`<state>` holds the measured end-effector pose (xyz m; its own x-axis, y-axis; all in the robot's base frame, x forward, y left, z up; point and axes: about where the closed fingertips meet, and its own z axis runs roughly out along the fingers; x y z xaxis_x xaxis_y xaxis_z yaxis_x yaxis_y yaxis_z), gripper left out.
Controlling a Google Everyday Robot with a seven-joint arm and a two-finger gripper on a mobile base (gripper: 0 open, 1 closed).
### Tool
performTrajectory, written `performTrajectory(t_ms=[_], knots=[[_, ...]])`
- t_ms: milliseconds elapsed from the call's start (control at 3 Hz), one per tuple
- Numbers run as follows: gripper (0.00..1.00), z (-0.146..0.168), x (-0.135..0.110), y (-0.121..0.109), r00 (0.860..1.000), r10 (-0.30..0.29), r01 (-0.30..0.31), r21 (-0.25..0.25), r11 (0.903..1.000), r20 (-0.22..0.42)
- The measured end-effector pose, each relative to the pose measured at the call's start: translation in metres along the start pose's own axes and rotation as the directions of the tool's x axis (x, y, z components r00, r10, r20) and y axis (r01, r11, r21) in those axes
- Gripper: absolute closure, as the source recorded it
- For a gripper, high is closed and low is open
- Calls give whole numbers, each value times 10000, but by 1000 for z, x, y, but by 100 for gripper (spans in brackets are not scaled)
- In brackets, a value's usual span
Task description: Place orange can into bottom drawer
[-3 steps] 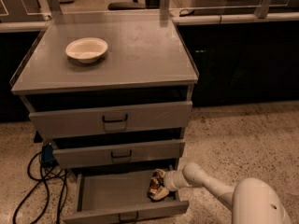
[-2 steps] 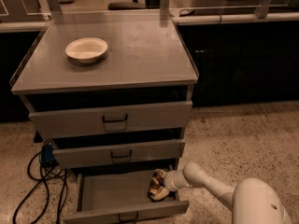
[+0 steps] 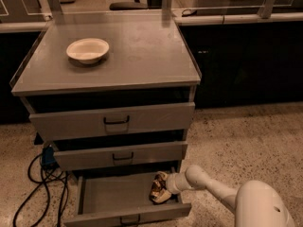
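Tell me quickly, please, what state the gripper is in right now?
The gripper is inside the bottom drawer, at the orange can; open or closed cannot be told.

A white bowl (image 3: 88, 49) sat on the tabletop (image 3: 142, 56), toward its back left. Dark cables (image 3: 35, 188) lay on the speckled floor (image 3: 246, 136) left of the cabinet (image 3: 71, 124). The pincer (image 3: 160, 192) hung low at the cabinet's front right.

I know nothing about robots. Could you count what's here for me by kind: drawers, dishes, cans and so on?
Drawers: 3 (top drawer, middle drawer, bottom drawer, pulled open)
Bowls: 1 (white bowl on the cabinet top)
Cans: 1 (orange can in the bottom drawer, right end)
Grippers: 1 (gripper at the can, reaching into the bottom drawer)
Total: 6
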<state>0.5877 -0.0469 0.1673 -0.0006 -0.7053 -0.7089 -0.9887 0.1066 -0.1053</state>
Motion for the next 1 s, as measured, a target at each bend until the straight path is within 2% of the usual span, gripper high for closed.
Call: performTrajectory(t_ms=[333,667,1000], knots=[[11,0,0,0,10000,0,0,-1,10000,0],[0,0,0,0,10000,0,0,-3,10000,1],[0,0,0,0,10000,0,0,-3,10000,1]])
